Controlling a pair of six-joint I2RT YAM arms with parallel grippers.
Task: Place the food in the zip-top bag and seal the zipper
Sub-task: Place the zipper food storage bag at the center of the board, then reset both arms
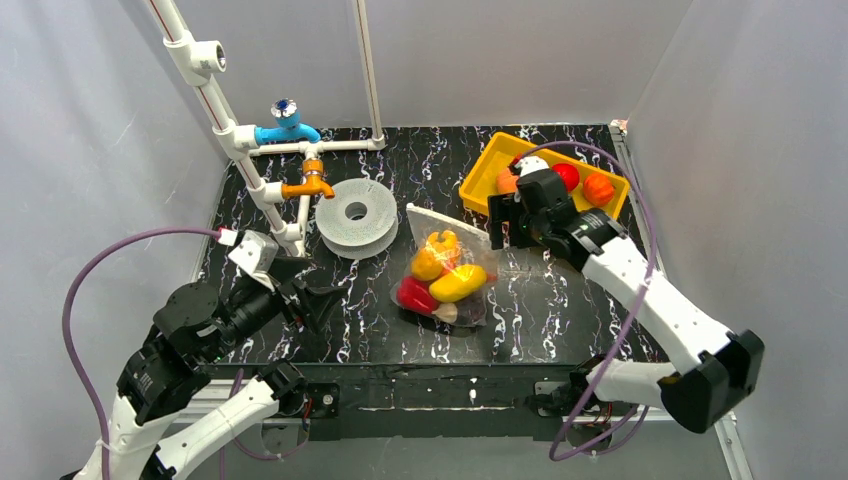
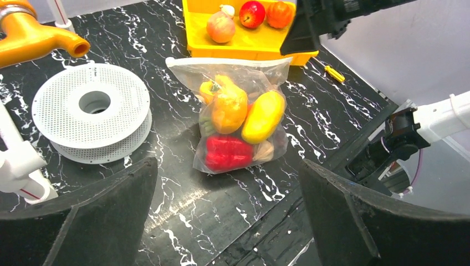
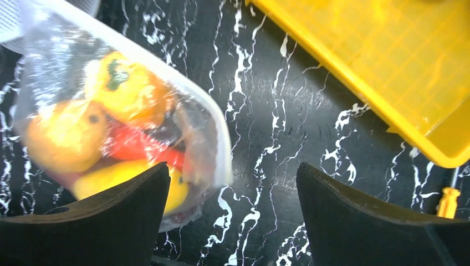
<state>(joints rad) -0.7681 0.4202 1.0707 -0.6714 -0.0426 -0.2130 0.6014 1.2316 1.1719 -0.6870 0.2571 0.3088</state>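
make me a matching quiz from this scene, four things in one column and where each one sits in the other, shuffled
1 red pepper
2 apple
3 spool
4 screwdriver

a in the yellow tray
b on the table by the white pipes
c inside the clear bag
d on the table just outside the tray

Pairs: 1-c, 2-a, 3-b, 4-d

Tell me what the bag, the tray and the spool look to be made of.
Bag: thin clear plastic film, glossy; it wrinkles and shows the food through it. Tray: hard yellow plastic, probably moulded; smooth, with a faint grid on its floor. Spool: likely matte grey plastic; its flange is dotted with small holes.
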